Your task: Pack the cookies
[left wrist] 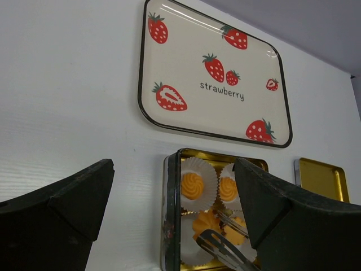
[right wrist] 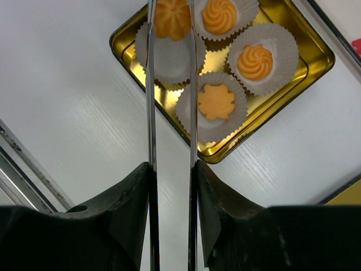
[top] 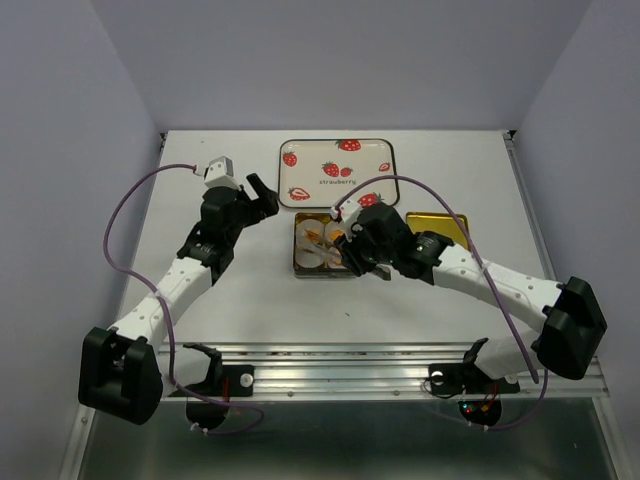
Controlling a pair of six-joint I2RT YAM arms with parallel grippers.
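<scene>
Tool on my right arm (right wrist: 171,186) is clamped narrow on a pair of metal tongs (right wrist: 151,113), with one black finger pressed against each blade. The blades run close together out to their tips. There they pinch one of the cookies (right wrist: 172,18), which hangs over the far edge of an empty paper cup (right wrist: 172,59). Whether it touches the paper I cannot tell from this angle. That cup sits in a square gold tin (right wrist: 269,121) with three filled cups. They hold a swirled cookie (right wrist: 220,16) right beside the pinched one, a second swirled cookie (right wrist: 255,61) next to that, and a flat flower-shaped cookie (right wrist: 216,101) nearest my wrist. The tin rests on the white surface (top: 460,170), just in front of a cream strawberry tray (left wrist: 192,62). A flat gold piece (top: 440,228), probably the tin's lid, lies close beside the tin on my right arm's side. My left tool (top: 262,192) is spread wide and grips nothing. It hangs above the surface near the tray's left front corner, off to the tin's left and apart from it.
</scene>
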